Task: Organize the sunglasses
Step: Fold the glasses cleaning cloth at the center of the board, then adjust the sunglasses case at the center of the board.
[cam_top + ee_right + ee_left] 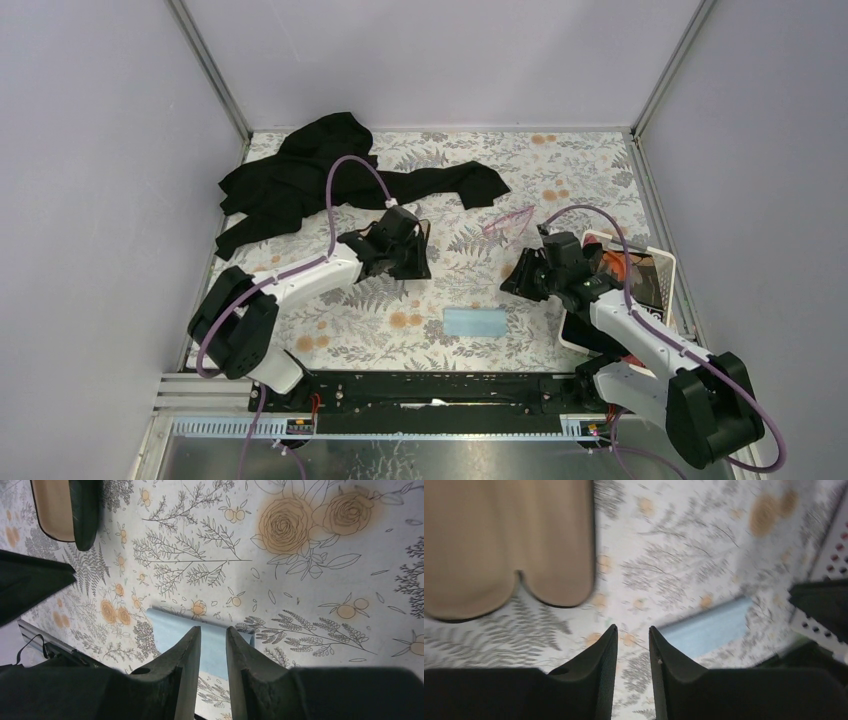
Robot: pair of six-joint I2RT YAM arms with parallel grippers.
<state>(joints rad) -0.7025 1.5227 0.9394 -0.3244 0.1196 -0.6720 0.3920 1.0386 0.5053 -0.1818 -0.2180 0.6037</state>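
Item: sunglasses [508, 221], pink, see-through, lying on the table [580, 170] right of centre, in its far half. The long axis runs roughly along the far edge, with the right end tipped a little toward that edge. They are too small to tell which way the lenses face.

Near them: the sleeve end of a black garment [330, 180], which spreads toward the far left corner.

Containers: a black case [499, 545] lies open left of centre, and only its tan lining shows. A white perforated basket [662, 262] at the right edge holds orange and dark things I cannot identify.

Cloth: light blue cloth [474, 322], flat, toward the near edge, about the middle.

My left gripper [631, 630] hangs above the table just beside the case, jaws a narrow gap apart with nothing between them. My right gripper [213, 630] hangs above the table close to the cloth, on the near side of the sunglasses, jaws likewise slightly parted and bare.
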